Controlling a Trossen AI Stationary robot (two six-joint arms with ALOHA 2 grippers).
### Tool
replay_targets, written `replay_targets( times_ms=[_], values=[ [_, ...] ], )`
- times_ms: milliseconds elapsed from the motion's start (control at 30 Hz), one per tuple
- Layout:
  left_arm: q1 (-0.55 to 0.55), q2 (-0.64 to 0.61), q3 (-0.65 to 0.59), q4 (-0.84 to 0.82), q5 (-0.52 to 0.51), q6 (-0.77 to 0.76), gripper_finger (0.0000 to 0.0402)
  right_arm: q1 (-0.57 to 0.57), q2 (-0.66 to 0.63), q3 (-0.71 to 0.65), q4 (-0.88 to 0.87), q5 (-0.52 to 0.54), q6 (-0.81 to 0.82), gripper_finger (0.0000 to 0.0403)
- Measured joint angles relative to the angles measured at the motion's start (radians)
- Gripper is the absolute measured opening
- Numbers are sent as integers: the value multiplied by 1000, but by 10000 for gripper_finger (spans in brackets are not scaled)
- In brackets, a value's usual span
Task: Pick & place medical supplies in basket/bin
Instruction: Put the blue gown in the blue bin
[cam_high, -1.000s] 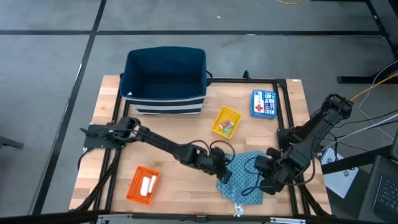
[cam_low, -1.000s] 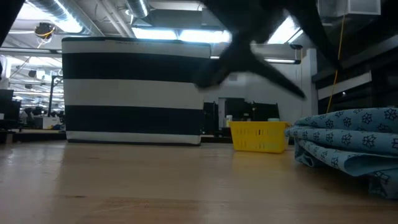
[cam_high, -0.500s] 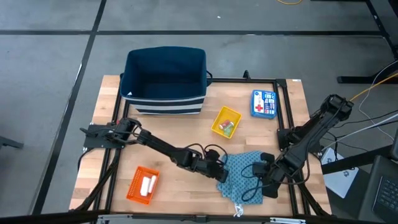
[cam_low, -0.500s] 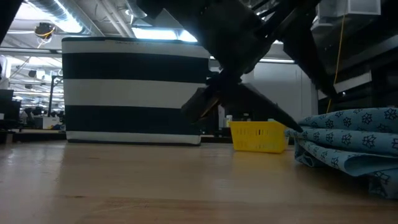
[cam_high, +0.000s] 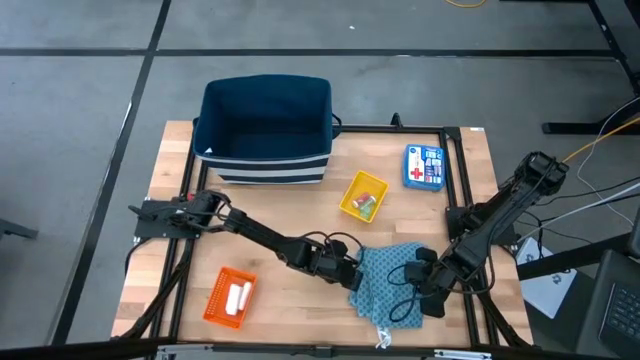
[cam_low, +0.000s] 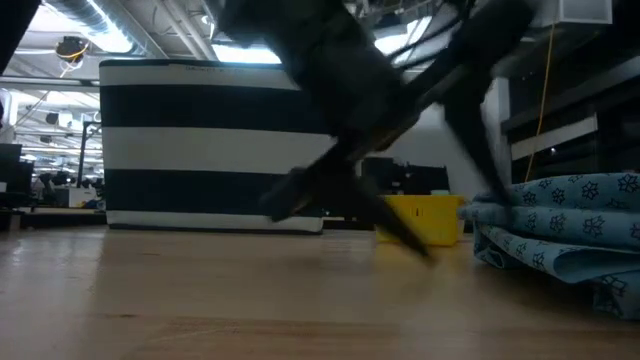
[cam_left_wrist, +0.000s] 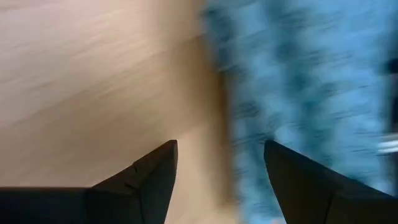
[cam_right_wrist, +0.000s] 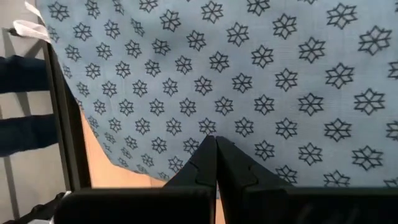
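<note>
Two pincers at patterned cloth: left pincer spread wide at its left edge, right pincer pressed together above it.

Count for your log: one navy striped bin, one yellow basket, one orange basket holding two white rolls, one blue first-aid box, one star-patterned cloth. You have two arms, one tool each: left tool, right tool.

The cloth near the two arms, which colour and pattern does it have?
The cloth is teal-blue with dark star-like flowers, clearest in the right wrist view.
</note>
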Motion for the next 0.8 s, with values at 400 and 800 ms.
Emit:
replay_targets(
  times_ms=[400, 800],
  values=[
    [58, 7, 0, 185, 56, 64, 240, -12, 0, -27, 41, -5, 12, 0],
    [31, 132, 3, 473, 52, -63, 240, -31, 0, -27, 70, -8, -8, 0]
  ],
)
